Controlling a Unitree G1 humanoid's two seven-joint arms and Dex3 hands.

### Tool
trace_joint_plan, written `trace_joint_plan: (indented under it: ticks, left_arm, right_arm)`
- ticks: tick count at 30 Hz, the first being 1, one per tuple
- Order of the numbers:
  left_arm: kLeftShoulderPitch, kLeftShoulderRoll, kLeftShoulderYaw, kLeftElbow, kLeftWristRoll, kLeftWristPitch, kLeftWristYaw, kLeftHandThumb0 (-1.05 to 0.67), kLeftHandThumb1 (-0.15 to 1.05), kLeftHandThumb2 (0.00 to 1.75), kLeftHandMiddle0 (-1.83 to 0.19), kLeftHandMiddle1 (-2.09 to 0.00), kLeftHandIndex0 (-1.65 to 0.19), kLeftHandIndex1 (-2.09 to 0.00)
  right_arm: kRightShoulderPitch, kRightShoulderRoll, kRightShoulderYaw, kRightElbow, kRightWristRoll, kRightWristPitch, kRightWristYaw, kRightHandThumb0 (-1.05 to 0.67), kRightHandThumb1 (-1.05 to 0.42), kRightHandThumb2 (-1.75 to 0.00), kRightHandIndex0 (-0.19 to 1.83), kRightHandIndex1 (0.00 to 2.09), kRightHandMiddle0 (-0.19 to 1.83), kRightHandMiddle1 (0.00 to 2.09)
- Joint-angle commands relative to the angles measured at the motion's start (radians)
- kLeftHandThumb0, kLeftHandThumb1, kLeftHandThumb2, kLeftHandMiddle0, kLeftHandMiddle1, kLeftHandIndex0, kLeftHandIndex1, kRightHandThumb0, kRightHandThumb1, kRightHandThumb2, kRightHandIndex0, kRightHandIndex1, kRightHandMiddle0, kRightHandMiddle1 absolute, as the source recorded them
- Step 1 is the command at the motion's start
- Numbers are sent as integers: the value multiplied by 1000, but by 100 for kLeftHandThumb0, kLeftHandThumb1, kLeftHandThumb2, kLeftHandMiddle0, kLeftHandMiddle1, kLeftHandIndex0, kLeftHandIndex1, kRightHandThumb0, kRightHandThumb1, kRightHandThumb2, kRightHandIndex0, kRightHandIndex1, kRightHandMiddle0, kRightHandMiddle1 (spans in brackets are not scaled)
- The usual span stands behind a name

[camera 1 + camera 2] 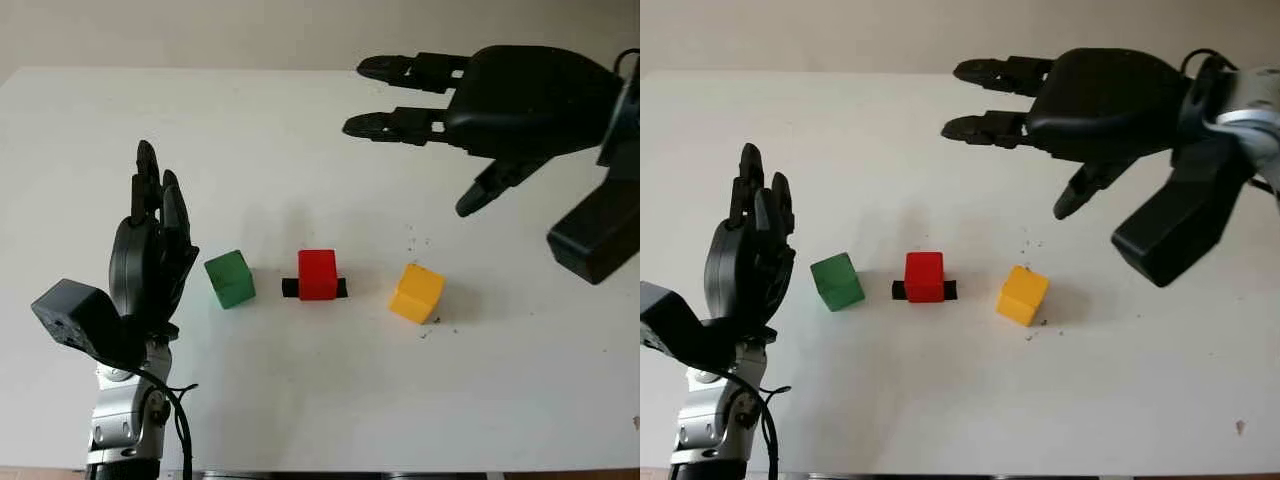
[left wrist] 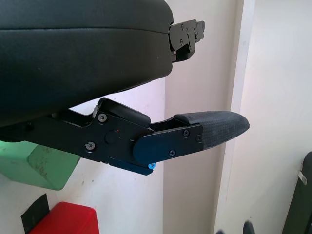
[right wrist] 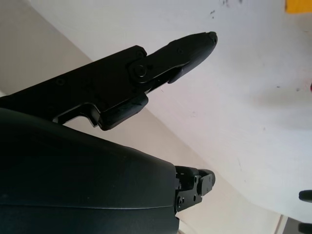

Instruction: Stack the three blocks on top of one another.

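Blocks, three of them, sit apart in a row on the white counter [image 1: 300,400] and none is stacked yet. My left robot hand [image 1: 150,255] stands upright at the near left of the counter, open and holding nothing, fingers pointing away from me, just beside the green block [image 1: 230,278] but not touching it. In my left wrist view the green block [image 2: 41,163] shows just under the hand's shell, with the red block [image 2: 66,220] beyond it. My right robot hand [image 1: 1080,110] hovers open above the far right part of the counter, holding nothing, its fingers [image 1: 985,127] reaching toward the left, well above and behind the blocks. From there outward: the yellow block [image 1: 417,292] lies nearest below my right robot hand, turned a little so a corner faces me, with small dark specks scattered on the counter around it. A corner of the yellow block [image 3: 298,6] appears at the edge of my right wrist view. The red block [image 1: 317,274] stands in the middle of the row, on a short strip of black tape [image 1: 290,288] whose ends stick out at both sides. The green block is at the left end, slightly tilted in its turn relative to the red one.
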Motion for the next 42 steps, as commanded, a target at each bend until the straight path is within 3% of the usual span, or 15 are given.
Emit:
trace_joint_plan:
  ticks: [1, 7, 15, 25, 32, 42]
  left_arm:
    - [-8, 0, -3, -10, 1, -4, -1, -74, 105, 62, 19, 0, 19, 0]
    - [-14, -2, -2, -1, 1, -5, 3, -75, 105, 60, 19, 0, 19, 0]
    - [-6, 3, 0, -10, -1, -5, -1, -75, 105, 61, 19, 0, 19, 0]
    - [-9, 4, 4, -4, -5, -10, -7, -74, 105, 61, 19, 0, 19, 0]
    - [-4, 7, 5, -7, -3, -7, -10, -74, 105, 61, 19, 0, 19, 0]
    - [5, 10, 8, -19, -11, 1, -18, -74, 105, 61, 19, 0, 19, 0]
  right_arm:
    - [60, -51, -32, -62, 43, 23, 45, -72, -94, -7, -10, 6, 18, 15]
    - [210, -86, -93, -173, 132, 70, 118, -69, -92, -5, -10, 6, 22, 13]
    - [289, -39, -98, -144, 128, 9, 83, -68, -89, -5, -8, 6, 29, 13]
    - [306, 32, -76, -71, 48, -55, 24, -63, -99, -7, -8, 5, 31, 11]
    - [296, 77, -62, -22, -48, -86, -56, -56, -92, -4, -13, 4, 34, 12]
    - [288, 91, -24, -1, -99, -74, -68, -59, -90, -5, -12, 6, 38, 13]
